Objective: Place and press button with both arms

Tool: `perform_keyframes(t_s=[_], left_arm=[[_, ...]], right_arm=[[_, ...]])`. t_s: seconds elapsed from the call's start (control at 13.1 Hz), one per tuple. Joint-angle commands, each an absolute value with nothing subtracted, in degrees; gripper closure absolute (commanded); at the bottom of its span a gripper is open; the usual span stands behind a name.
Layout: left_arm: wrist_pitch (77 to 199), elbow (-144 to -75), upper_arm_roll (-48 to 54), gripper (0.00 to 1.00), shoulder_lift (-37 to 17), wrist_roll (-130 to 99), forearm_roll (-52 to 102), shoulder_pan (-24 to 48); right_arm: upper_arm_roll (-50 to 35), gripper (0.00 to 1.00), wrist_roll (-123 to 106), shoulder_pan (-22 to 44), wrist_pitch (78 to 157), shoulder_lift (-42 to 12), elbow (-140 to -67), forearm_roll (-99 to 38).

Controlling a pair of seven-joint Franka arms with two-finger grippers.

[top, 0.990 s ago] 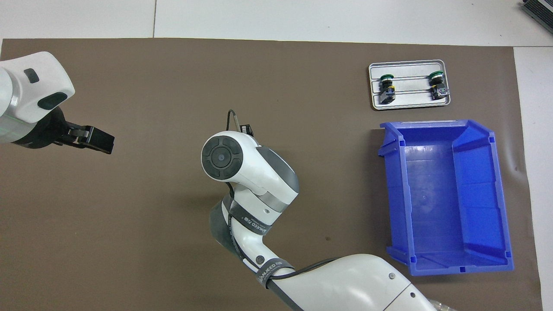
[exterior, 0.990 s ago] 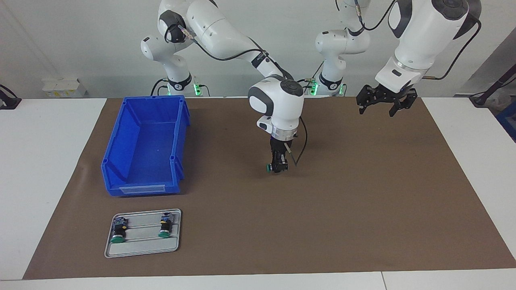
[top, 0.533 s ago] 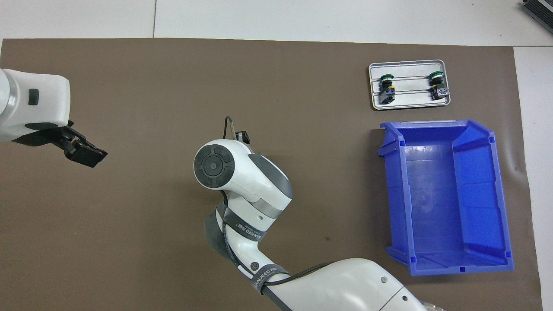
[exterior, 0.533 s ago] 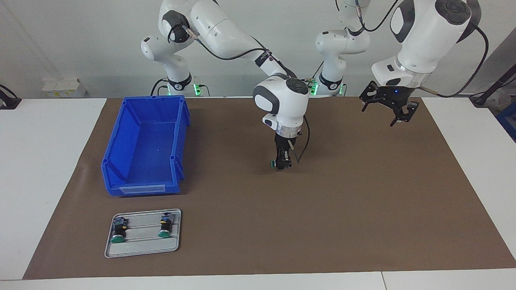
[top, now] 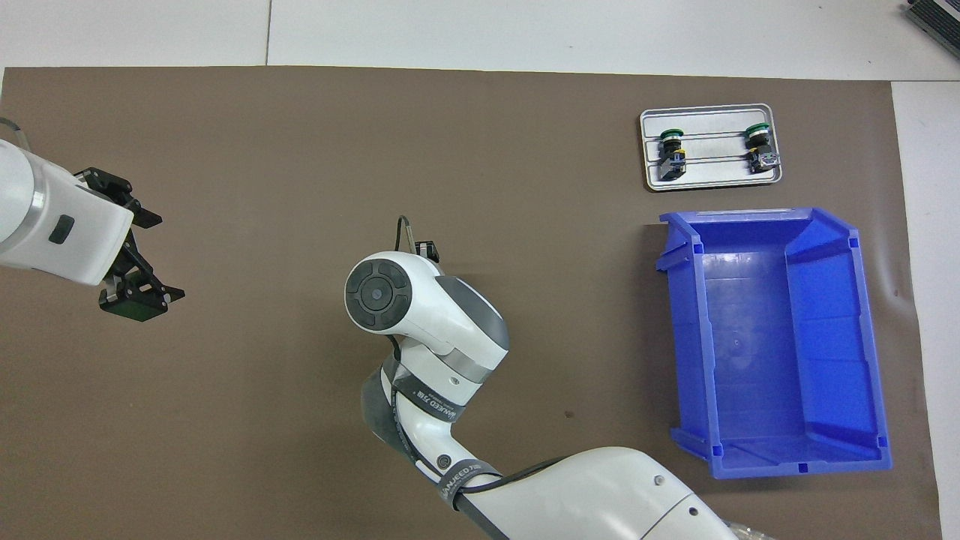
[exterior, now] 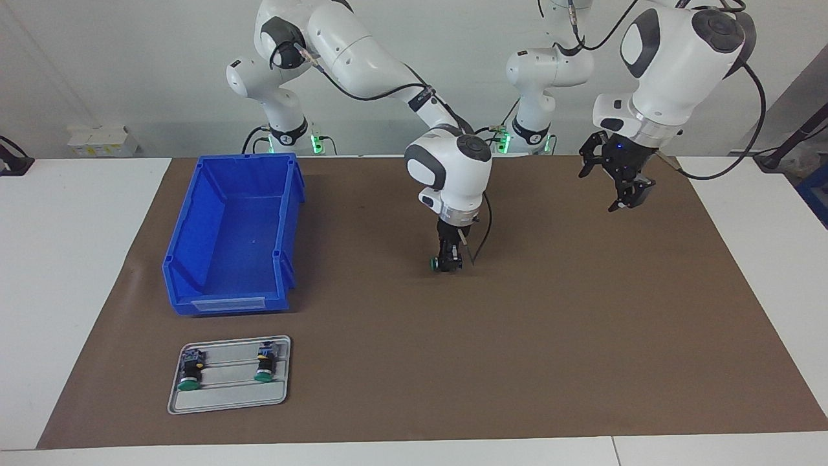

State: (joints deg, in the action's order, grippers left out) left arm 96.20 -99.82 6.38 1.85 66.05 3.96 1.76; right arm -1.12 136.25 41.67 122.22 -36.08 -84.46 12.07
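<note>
The right gripper [exterior: 447,264] sits near the middle of the facing frame, pointing straight down at the brown mat [exterior: 582,336], its fingers closed on a small button [exterior: 438,263] whose green cap pokes out sideways toward the blue bin [exterior: 233,233]. The button is right down at the mat, though whether it actually touches I can't tell. From overhead the right arm's white wrist covers nearly all of this; only a bit of black gripper [top: 426,247] peeks out above it, just left of centre in that frame.

The left gripper [exterior: 622,184] hangs in the air at the upper right of the facing frame, high over the mat, about midway between its front and back edges, its fingers spread wide with nothing between them. In the overhead frame it shows at the middle left [top: 131,281], angled downward.

The bin stands empty at the left of the facing frame. Below it, at the lower left, a grey tray [exterior: 228,401] holds two more buttons lying side by side, one [exterior: 190,372] toward the tray's outer end and one [exterior: 264,364] toward its inner end, green caps pointing away from the robots. Overhead, tray [top: 712,180] and bin [top: 772,337] sit at the right.
</note>
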Motion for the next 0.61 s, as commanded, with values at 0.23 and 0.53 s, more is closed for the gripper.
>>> perform_keyframes(t_s=[0.23, 0.53], left_arm=[[100.10, -103.45, 6.85, 0.00, 3.08, 72.77, 6.24, 4.12], [105.19, -103.53, 6.86, 0.00, -0.08, 71.72, 7.03, 8.69]], right_arm=[[-1.67, 0.05, 137.20, 40.26, 123.40, -33.23, -85.78, 10.64], [-1.58, 0.03, 134.58, 39.30, 124.27, -27.10, -92.25, 10.37]])
